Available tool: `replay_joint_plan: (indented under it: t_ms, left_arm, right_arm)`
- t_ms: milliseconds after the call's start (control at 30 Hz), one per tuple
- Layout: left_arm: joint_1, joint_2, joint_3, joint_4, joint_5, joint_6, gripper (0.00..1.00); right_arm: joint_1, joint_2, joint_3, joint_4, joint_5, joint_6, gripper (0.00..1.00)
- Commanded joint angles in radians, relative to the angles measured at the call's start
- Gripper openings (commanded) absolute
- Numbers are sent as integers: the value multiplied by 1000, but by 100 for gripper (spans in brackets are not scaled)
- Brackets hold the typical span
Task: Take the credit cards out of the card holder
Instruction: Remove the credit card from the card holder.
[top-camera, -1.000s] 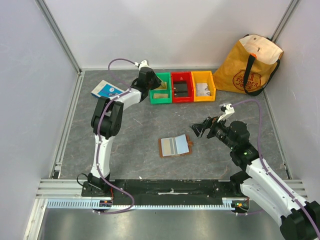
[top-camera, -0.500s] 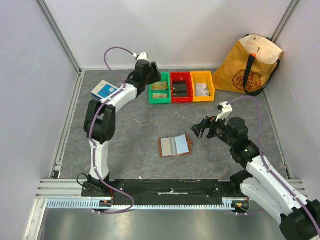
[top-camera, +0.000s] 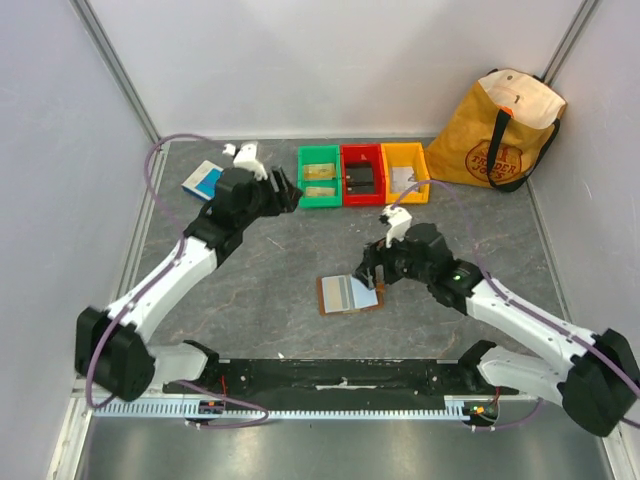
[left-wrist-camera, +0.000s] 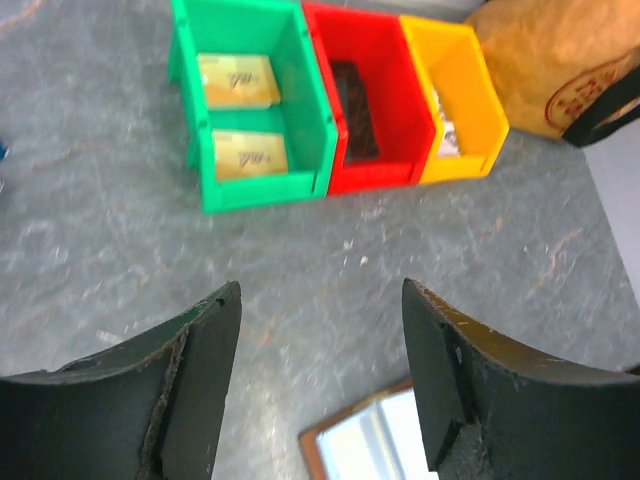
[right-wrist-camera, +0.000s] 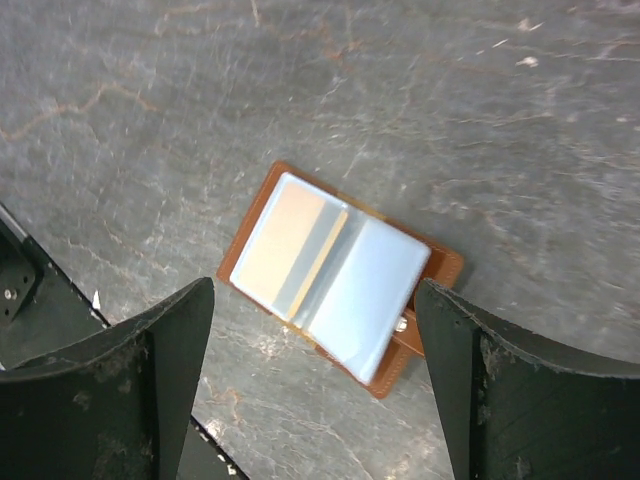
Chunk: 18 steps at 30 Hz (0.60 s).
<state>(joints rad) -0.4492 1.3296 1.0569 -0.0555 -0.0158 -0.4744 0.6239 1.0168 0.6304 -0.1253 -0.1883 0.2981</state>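
Counter (top-camera: 300, 250): dark grey, stone-patterned matt sheet, edged on the left by an aluminium rail (top-camera: 135, 260) and at the near side by a perforated aluminium strip (top-camera: 330, 410). Enclosure: plain pale lilac-grey back wall (top-camera: 340, 70), left wall (top-camera: 60, 200) and right wall (top-camera: 610, 180), joined at the far corners by slanting aluminium posts (top-camera: 115, 70). Light: even and soft, faint shadows only.

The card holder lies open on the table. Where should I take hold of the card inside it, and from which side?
Grip the card at its edge by the fold, where the grey band shows, probably. Come from above with the right gripper: the card holder lies flat, open upward, directly under it.
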Motion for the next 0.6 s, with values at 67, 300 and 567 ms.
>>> replay_joint_plan:
  t_ms: [67, 300, 567]
  left_arm:
    - [7, -307, -182, -170, 20, 17, 75]
    - [7, -541, -279, -339, -84, 186, 80]
    - [17, -537, -328, -343, -113, 210, 80]
  right_arm:
    - [186, 184, 133, -65, 174, -34, 87]
    - [373, 437, 253, -102, 400, 1, 81]
    - [448, 623, 351, -138, 495, 32, 77]
